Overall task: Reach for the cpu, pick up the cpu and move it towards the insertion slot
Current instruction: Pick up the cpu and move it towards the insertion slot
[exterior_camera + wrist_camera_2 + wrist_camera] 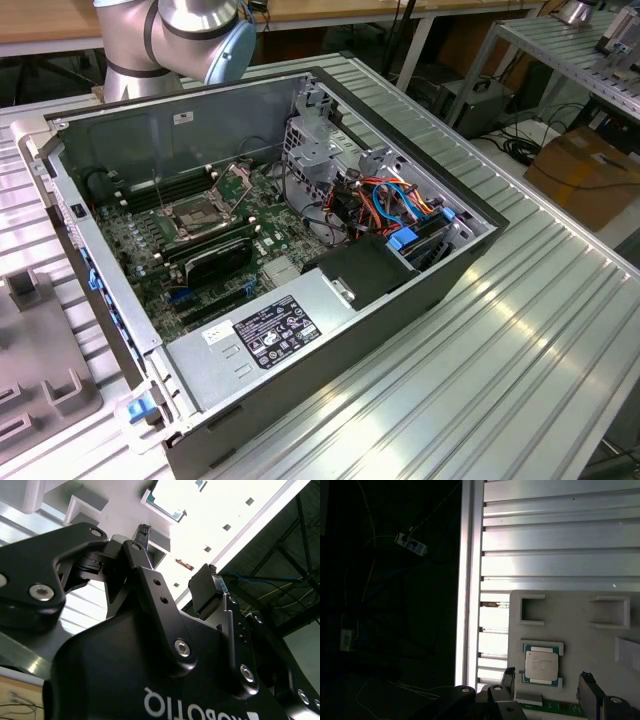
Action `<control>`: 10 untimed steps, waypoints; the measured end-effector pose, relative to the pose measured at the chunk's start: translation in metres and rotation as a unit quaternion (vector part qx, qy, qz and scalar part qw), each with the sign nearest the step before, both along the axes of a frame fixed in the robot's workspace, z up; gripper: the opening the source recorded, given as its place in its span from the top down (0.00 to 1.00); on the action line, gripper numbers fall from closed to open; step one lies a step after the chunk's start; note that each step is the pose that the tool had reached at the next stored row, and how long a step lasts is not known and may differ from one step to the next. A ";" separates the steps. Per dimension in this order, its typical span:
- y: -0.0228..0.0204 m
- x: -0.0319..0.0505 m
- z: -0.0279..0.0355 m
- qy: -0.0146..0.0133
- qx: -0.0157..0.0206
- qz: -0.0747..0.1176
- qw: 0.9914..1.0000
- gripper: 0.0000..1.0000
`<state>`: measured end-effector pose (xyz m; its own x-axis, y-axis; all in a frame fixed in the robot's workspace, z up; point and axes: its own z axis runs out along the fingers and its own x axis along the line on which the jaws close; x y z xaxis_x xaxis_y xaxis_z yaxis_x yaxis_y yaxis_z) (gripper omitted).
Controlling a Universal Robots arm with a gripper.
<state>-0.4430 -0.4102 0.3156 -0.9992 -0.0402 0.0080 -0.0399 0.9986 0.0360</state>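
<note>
The cpu (541, 666) is a pale square chip lying flat in a white-cornered nest on a grey fixture plate (580, 615); it also shows in the second wrist view as the cpu (171, 500). My gripper (547, 684) hovers over it, open, one black finger (509, 676) on each side of the chip's width and nothing between them. In the second wrist view the gripper (175, 560) stands clear of the chip. The insertion slot (197, 216) sits on the motherboard inside the opened computer case, its silver frame swung up.
The computer case (420, 290) lies on a ribbed aluminium table (520, 350). Inside are a power supply (265, 335), a black card (215, 258), drive cages and cables (400, 205). The arm's joint (190, 30) is beyond the case's far wall. A grey fixture (35, 370) lies at the exterior view's left.
</note>
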 end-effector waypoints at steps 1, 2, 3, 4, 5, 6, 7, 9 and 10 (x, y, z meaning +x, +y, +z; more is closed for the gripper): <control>0.0000 0.0000 0.0000 0.000 0.000 0.000 1.000 0.40; 0.0000 0.0000 -0.0003 0.000 0.000 0.000 1.000 0.40; 0.0000 0.0000 -0.0007 0.001 0.000 0.000 1.000 0.40; 0.0000 0.0000 -0.0018 0.001 0.000 0.000 1.000 0.40; -0.0002 0.0000 -0.0029 0.001 0.000 0.000 1.000 0.40; -0.0002 0.0000 -0.0039 0.001 0.000 0.000 1.000 0.40; -0.0002 0.0000 -0.0051 0.001 -0.002 0.001 1.000 0.40; -0.0002 0.0000 -0.0065 0.001 -0.002 0.002 1.000 0.40; -0.0002 0.0000 -0.0069 0.001 -0.002 0.002 1.000 0.40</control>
<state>-0.4430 -0.4104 0.3087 -0.9989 -0.0450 0.0093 -0.0447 0.9985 0.0327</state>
